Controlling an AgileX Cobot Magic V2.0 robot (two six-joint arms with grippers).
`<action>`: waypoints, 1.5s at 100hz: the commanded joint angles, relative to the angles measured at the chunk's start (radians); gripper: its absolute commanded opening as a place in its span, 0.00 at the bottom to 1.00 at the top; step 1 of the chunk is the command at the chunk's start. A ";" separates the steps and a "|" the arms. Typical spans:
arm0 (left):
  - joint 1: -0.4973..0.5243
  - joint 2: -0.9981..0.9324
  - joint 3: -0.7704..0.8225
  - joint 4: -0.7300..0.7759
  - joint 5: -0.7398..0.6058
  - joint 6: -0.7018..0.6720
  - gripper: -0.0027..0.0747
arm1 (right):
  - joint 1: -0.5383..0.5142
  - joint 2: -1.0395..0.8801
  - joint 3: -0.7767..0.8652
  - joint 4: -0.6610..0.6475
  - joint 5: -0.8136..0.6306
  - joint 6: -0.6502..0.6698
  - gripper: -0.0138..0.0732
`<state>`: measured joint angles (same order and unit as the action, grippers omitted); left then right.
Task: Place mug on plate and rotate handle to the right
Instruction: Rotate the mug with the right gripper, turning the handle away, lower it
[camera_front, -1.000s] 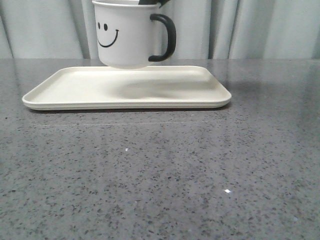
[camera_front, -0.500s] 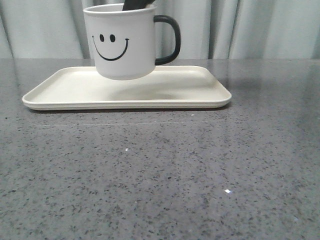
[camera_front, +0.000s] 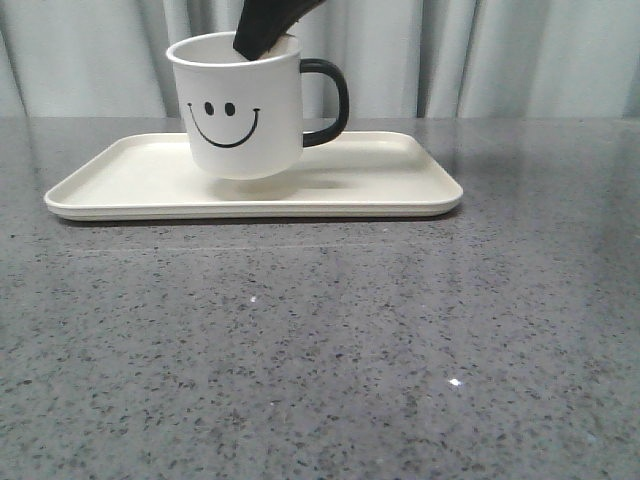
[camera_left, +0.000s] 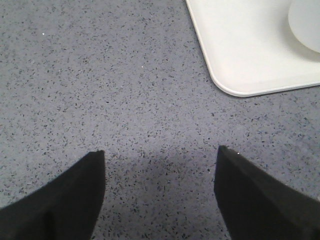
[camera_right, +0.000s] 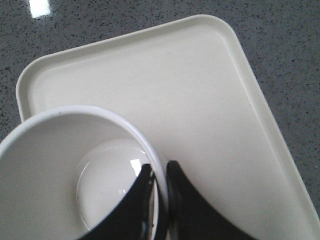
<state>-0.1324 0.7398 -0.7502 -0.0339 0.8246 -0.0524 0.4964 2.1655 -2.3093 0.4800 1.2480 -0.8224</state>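
One mug (camera_front: 243, 105) now lower, nearly on the plate (camera_front: 120, 185) — right gripper (camera_right: 159, 187) still pinching its rim, handle (camera_front: 328, 97) already pointing right.

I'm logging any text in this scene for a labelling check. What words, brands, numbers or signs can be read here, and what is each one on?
No words, brand names or numbers are readable in any view.
The only sign: a black smiley face, two dots and a curved mouth, printed on the side of the white cylindrical mug with the glossy black loop handle.
The cream rectangular plate and the grey speckled table carry no markings.
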 joint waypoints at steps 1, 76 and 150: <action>0.002 -0.003 -0.025 -0.009 -0.064 -0.002 0.63 | -0.005 -0.060 -0.035 0.046 0.088 -0.029 0.09; 0.002 -0.003 -0.025 -0.009 -0.064 -0.002 0.63 | -0.005 -0.012 -0.032 0.046 0.088 -0.044 0.09; 0.002 -0.003 -0.025 -0.009 -0.064 -0.002 0.63 | -0.005 -0.018 -0.032 0.022 0.065 0.011 0.58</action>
<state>-0.1324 0.7398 -0.7502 -0.0339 0.8246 -0.0524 0.4964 2.2101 -2.3123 0.4803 1.2480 -0.8321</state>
